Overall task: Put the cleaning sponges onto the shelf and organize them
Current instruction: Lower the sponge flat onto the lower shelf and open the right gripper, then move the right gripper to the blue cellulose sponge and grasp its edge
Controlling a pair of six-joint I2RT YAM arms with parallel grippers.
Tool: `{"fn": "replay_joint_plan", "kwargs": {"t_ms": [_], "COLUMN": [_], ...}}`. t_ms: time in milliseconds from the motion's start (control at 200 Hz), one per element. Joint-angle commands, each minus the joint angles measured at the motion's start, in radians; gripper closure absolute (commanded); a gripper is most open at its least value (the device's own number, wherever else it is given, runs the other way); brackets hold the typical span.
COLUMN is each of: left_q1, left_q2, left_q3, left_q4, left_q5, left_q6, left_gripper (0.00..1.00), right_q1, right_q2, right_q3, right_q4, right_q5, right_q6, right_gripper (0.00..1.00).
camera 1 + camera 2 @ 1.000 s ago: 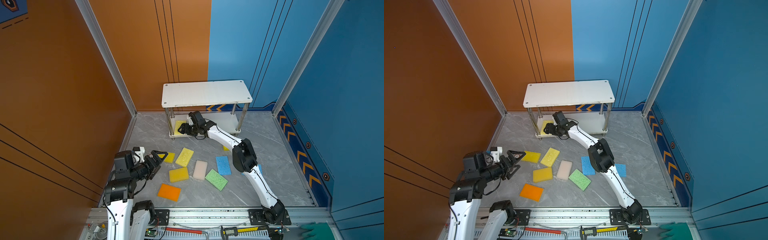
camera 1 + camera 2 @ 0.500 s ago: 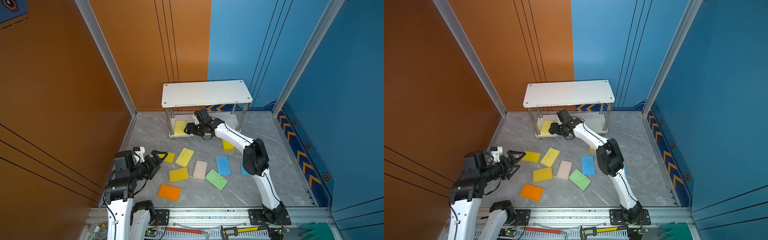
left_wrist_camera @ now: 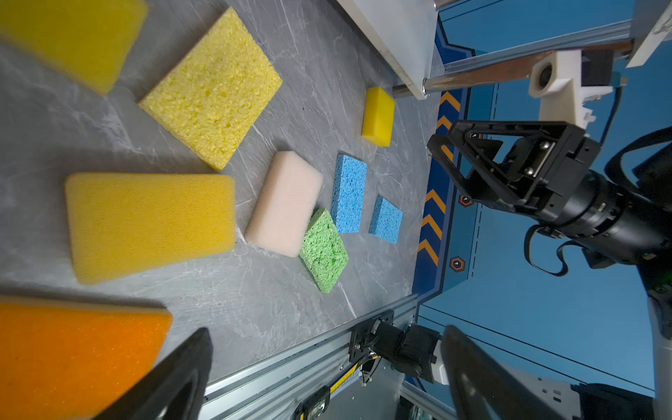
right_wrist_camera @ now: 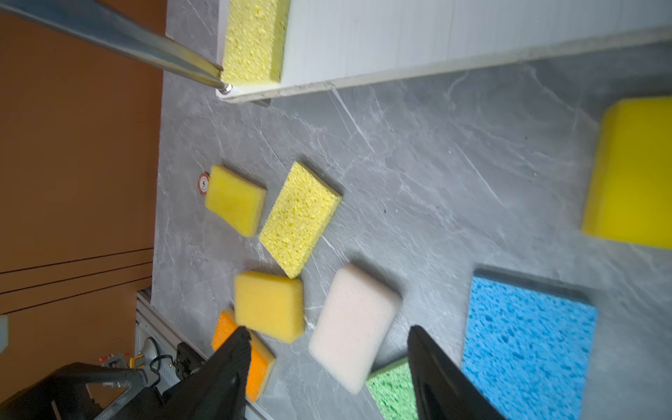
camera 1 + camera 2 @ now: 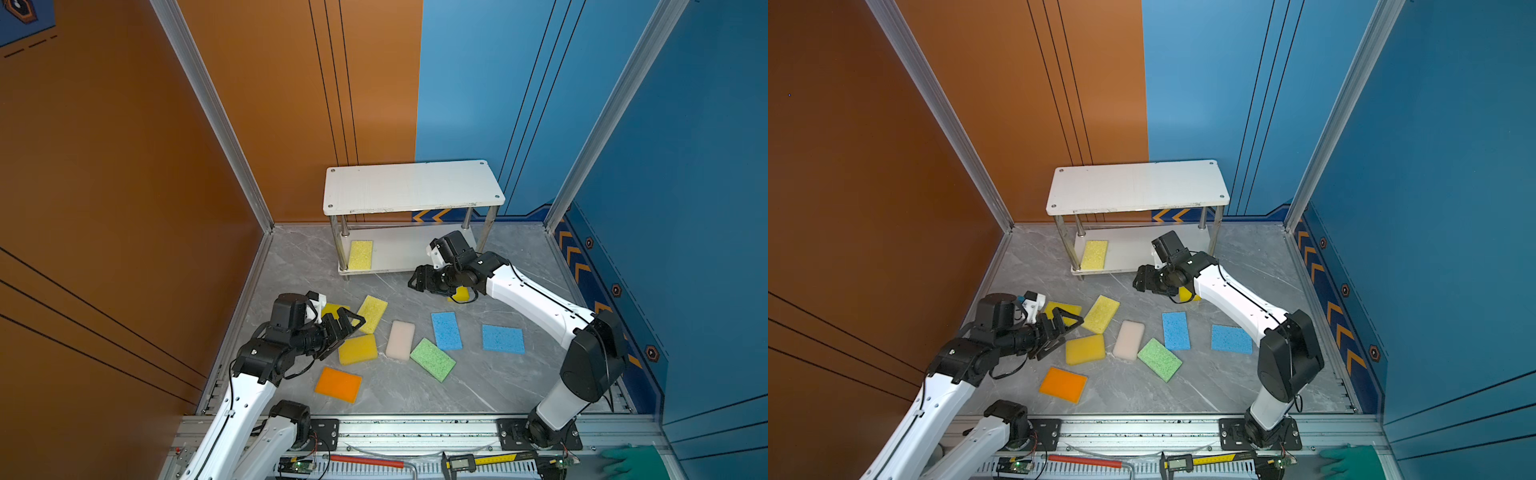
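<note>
The shelf (image 5: 411, 187) (image 5: 1136, 185) stands at the back, and one porous yellow sponge (image 5: 360, 254) (image 4: 254, 40) lies at the left end of its lower board. Several more sponges lie on the floor: porous yellow (image 5: 372, 313), smooth yellow (image 5: 357, 349), orange (image 5: 338, 384), beige-pink (image 5: 400, 339), green (image 5: 432, 359) and two blue (image 5: 446, 331) (image 5: 503, 339). My right gripper (image 5: 415, 283) (image 4: 329, 338) hovers open and empty just before the shelf, over another yellow sponge (image 5: 460, 294). My left gripper (image 5: 352, 327) (image 3: 327, 363) hangs open and empty above the yellow sponges at the left.
An orange wall closes the left side and a blue wall the right; the back wall is half orange, half blue. A metal rail (image 5: 415, 428) runs along the front, with a caliper (image 5: 478, 461), a red-handled tool (image 5: 365, 461) and a green glove (image 5: 631, 457) beyond it.
My right gripper has drawn back out of the shelf's lower tier toward the right and front, leaving the porous yellow sponge there. The left arm has moved a little to the right and down.
</note>
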Motion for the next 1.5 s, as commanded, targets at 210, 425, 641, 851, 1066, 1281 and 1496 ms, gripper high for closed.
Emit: {"fn": "replay_joint_plan", "kwargs": {"t_ms": [210, 425, 641, 851, 1066, 1281, 1496], "left_q1": [-0.129, -0.149, -0.153, -0.153, -0.153, -0.150, -0.143], "left_q2": [0.173, 0.192, 0.190, 0.186, 0.170, 0.155, 0.144], "left_q3": [-0.060, -0.071, -0.109, -0.111, -0.120, -0.127, -0.133], "left_q4": [0.328, 0.376, 0.426, 0.427, 0.426, 0.420, 0.412], "left_q5": [-0.051, -0.054, -0.064, -0.074, -0.086, -0.088, -0.087], "left_q6": [-0.084, -0.098, -0.143, -0.156, -0.172, -0.177, -0.177], "left_gripper": [0.02, 0.02, 0.02, 0.02, 0.02, 0.02, 0.02], "right_q1": [-0.073, -0.155, -0.163, -0.161, -0.157, -0.149, -0.149], "right_q2": [-0.164, -0.170, -0.128, -0.061, 0.005, 0.037, 0.049], "right_q3": [-0.208, -0.344, -0.408, -0.423, -0.422, -0.429, -0.446], "right_q4": [-0.117, -0.202, -0.163, -0.091, -0.031, -0.001, 0.026], "right_q5": [0.016, 0.046, 0.038, 0.028, 0.024, 0.026, 0.024], "right_q6": [-0.005, -0.135, -0.196, -0.197, -0.187, -0.173, -0.159], "right_gripper": [0.35, 0.38, 0.41, 0.46, 0.51, 0.60, 0.69]}}
